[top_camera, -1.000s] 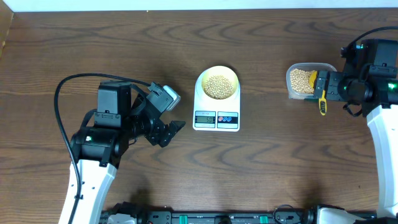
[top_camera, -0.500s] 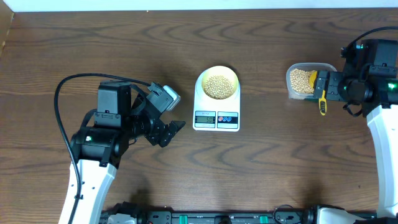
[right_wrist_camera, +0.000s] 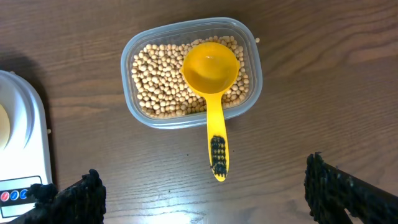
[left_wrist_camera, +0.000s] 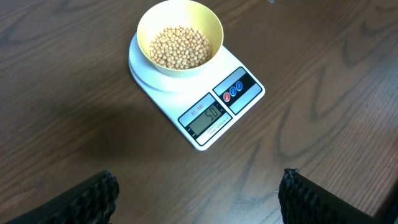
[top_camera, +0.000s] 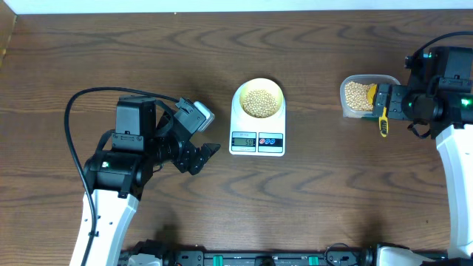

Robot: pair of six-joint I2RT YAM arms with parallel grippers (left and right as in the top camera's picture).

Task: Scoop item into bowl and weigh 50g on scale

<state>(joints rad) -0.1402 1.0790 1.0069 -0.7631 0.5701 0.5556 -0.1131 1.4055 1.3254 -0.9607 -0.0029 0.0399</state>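
The cream bowl [left_wrist_camera: 210,18] stands on the far half of the white scale [left_wrist_camera: 254,99] at the middle of the bench [top_camera: 332,192], with a layer of beige beans [left_wrist_camera: 180,46] inside. The left fingers [left_wrist_camera: 90,198] are spread wide and empty, near-left of the scale. On the right, the right fingers [right_wrist_camera: 348,194] are likewise released, above a clear container [right_wrist_camera: 128,68] of beans. A yellow scoop [right_wrist_camera: 211,68] rests in it, handle over the near rim.
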